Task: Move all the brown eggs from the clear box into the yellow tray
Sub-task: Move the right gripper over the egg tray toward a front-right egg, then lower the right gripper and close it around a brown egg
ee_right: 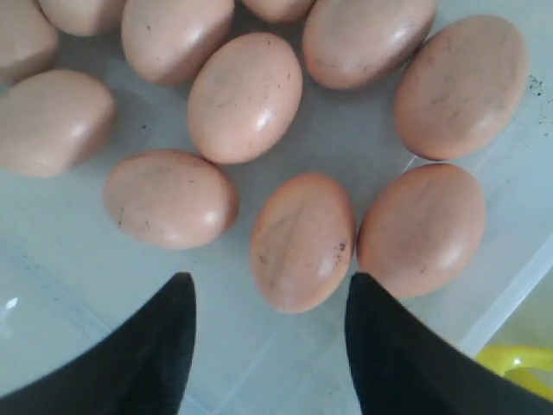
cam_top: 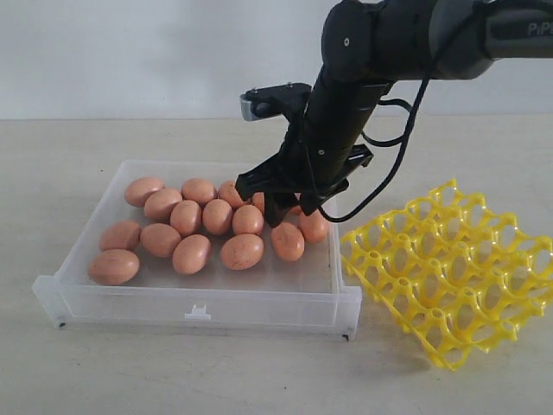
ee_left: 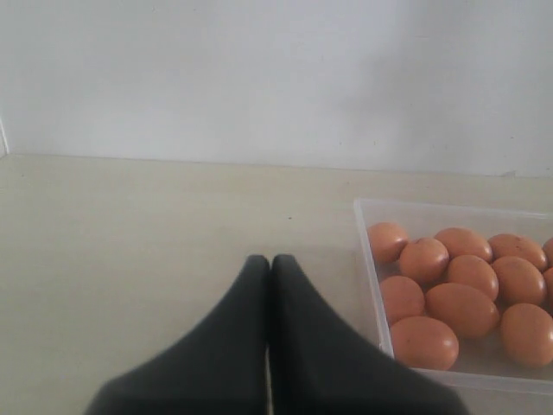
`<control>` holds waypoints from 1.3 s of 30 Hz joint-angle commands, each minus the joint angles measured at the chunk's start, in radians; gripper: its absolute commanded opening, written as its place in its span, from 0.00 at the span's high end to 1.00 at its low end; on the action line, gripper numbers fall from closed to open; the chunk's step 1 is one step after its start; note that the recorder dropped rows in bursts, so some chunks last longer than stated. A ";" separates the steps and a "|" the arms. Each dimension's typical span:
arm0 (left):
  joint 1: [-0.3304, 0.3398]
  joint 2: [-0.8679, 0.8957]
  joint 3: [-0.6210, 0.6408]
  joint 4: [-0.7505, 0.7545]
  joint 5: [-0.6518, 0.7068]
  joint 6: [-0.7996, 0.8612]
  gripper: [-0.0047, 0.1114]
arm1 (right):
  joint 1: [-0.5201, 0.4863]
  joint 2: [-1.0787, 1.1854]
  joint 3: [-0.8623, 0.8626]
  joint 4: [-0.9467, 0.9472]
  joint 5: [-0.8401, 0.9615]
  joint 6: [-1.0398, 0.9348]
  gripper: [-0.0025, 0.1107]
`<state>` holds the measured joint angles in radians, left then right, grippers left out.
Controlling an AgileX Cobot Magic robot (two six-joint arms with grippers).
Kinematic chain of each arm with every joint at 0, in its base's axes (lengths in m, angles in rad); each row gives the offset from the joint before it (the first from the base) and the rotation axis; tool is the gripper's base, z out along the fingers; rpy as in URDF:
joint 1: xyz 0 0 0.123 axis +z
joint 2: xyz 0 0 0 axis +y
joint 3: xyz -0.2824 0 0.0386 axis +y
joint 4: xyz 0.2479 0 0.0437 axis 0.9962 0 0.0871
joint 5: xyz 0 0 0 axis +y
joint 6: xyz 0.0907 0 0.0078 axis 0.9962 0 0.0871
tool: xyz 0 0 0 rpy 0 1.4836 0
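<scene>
**A:** Where did the brown eggs (cam_top: 192, 252) lie?

**B:** Every one I could see lay loose on the floor of the clear box (cam_top: 259, 304). They were bunched from its left wall across to its right wall, mostly toward the back wall. I counted roughly fourteen, but the arm hid a few, so the tally is unsure.

**A:** And the box itself?

**B:** It sat flat on the bench (cam_top: 173, 380), left of the middle, with its front lip and clip facing the camera.

**A:** The yellow tray (cam_top: 436, 259)?

**B:** Also on the bench, just beside the box's right wall, with its nearest corner close to the box's front right corner. I could not make out whether the two touched.

**A:** Right gripper (cam_top: 281, 218)?

**B:** It was above the box near the right wall, pointing at the eggs there. The wrist view showed the pincer wide. One egg lay on the box floor below and ahead of the tips, with neither finger beside it. Nothing was gripped or lifted.

**A:** Left gripper (ee_left: 270, 259)?

**B:** It was outside the box, held well above the bench, with a corner of the box just ahead of it. The pincer was closed tight, finger against finger, with nothing between them.
</scene>
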<state>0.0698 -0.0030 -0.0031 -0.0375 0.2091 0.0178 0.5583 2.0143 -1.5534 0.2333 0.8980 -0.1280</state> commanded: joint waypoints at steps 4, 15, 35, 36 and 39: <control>0.001 0.003 0.003 0.002 -0.006 0.002 1.00 | 0.020 0.039 -0.006 -0.004 0.008 0.004 0.52; 0.001 0.003 0.003 0.002 -0.006 0.002 1.00 | 0.020 0.074 -0.006 -0.004 -0.022 0.004 0.52; 0.001 0.003 0.003 0.002 -0.006 0.002 1.00 | 0.020 0.092 -0.006 0.000 -0.080 0.004 0.46; 0.001 0.003 0.003 0.002 -0.006 0.002 1.00 | 0.020 0.092 -0.006 0.000 -0.080 0.004 0.46; 0.001 0.003 0.003 0.002 -0.006 0.002 1.00 | 0.020 0.092 -0.006 0.000 -0.080 0.004 0.46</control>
<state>0.0698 -0.0030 -0.0031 -0.0375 0.2091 0.0178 0.5777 2.1086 -1.5534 0.2355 0.8244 -0.1230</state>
